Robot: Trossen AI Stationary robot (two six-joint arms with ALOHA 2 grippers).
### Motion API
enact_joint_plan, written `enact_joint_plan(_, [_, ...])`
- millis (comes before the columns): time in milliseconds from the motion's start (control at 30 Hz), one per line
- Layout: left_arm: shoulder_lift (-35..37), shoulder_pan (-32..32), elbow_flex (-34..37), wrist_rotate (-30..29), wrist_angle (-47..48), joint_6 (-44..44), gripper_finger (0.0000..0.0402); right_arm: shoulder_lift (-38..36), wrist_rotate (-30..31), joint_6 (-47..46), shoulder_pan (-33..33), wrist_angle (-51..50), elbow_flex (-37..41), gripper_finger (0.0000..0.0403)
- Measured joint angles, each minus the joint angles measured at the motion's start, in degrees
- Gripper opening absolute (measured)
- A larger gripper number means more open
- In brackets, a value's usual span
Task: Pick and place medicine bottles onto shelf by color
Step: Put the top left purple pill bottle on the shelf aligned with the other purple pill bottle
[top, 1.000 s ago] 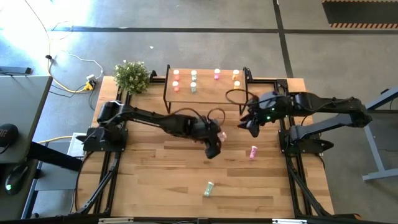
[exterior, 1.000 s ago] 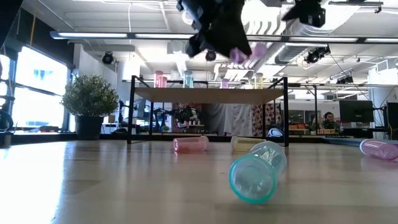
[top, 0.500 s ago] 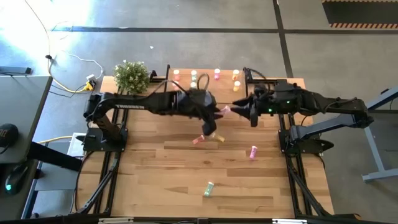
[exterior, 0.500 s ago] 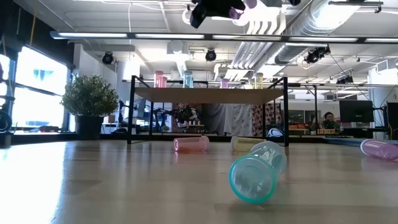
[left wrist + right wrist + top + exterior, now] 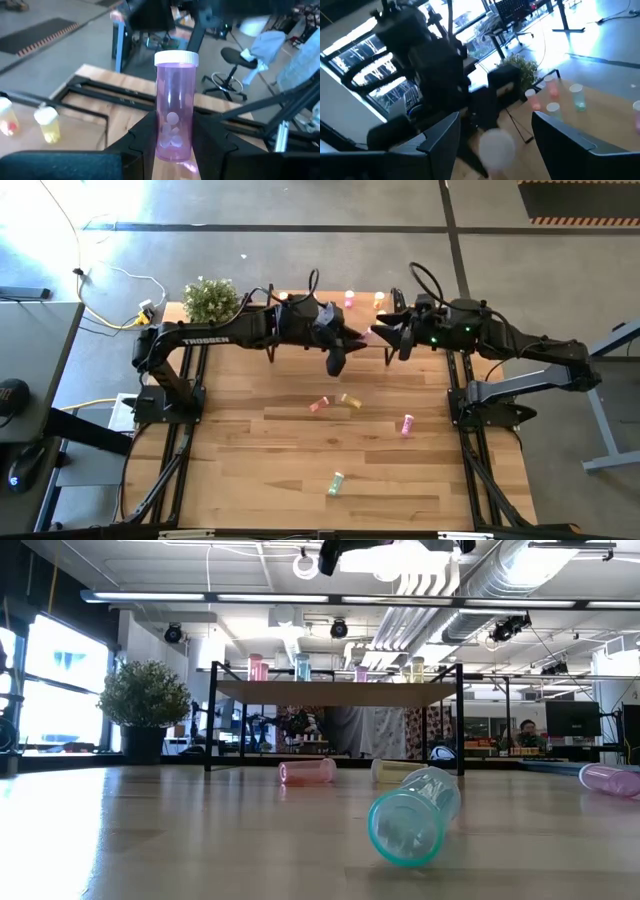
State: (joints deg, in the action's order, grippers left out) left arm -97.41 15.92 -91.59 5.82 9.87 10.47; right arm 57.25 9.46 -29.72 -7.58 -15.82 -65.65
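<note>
Pink bottle (image 5: 174, 105) stands upright between left pincer (image 5: 172, 137) fingers.

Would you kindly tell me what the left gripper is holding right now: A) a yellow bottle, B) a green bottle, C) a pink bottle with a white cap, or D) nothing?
C: in the left wrist view the left gripper clamps an upright pink bottle with a white cap between its fingers.

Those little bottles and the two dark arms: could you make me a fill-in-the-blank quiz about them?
1. The left fingers grip a clear ____ plastic bottle with a white cap.
2. The right fingers stand ____, holding nothing.
3. The mint-green bottle nearest the low camera lies on its ____.

Missing words: pink; open; side
</note>
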Motion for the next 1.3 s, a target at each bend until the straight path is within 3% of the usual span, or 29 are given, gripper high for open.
enact_joint_plan(200, [0.0,1.4,0.0,0.0,-2.39,-0.21,0.0097,0.02,-0.46,-1.9,-0.06,-0.17,0.0,0.0238])
enact_joint_plan(533, [0.0,1.75,0.0,0.11,-3.81,-1.69,0.0097,2.16,4.16,-3.88,-0.16,0.53,-0.02,0.0235])
enact_joint_plan(1033, [-0.09,1.75,0.0,-0.02,-3.63,-1.69,0.0097,2.38,4.06,-5.4,-0.3,0.68,-0.02,0.0143])
enact_joint_plan(1300, [-0.09,1.75,0.0,-0.02,-3.14,-1.69,0.0097,2.38,3.84,-5.44,-0.3,0.57,-0.02,0.0128])
